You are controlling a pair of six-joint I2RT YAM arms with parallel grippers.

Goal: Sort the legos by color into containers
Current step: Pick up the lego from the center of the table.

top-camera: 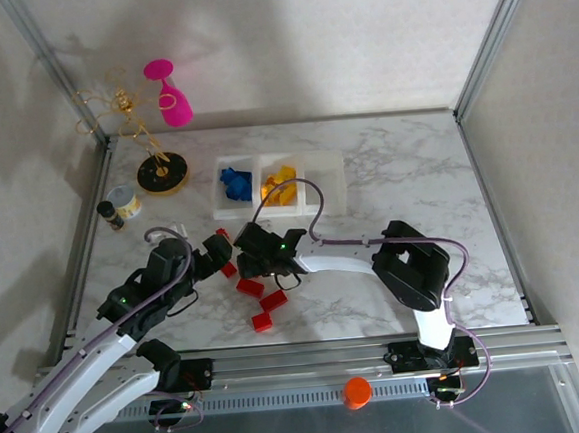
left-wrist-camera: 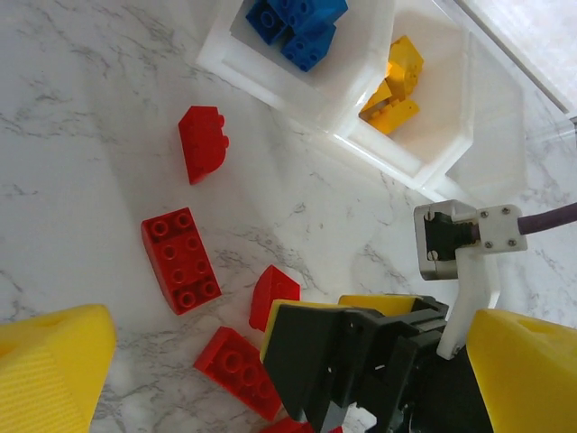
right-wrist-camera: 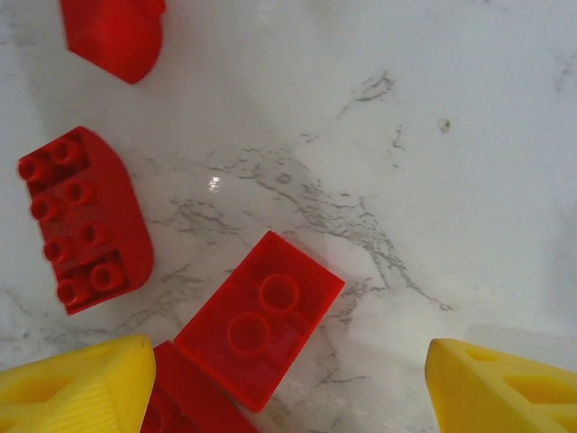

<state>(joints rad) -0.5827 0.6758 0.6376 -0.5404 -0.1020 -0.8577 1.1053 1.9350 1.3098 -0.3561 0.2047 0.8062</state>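
The right hand (right-wrist-camera: 288, 356) hangs over the red legos on the counter (top-camera: 406, 167), fingers apart and empty. An upturned red brick (right-wrist-camera: 260, 329) lies between them, close to the finger on the wrist view's left, its long axis slanting across the gap. The left hand (top-camera: 215, 254), also spread, sits just beside, farther off. The empty bin (top-camera: 324, 184) lies beyond.

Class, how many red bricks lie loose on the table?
5. One red brick lies nearest the bins; four more trail from it toward the near edge. Others may be hidden.
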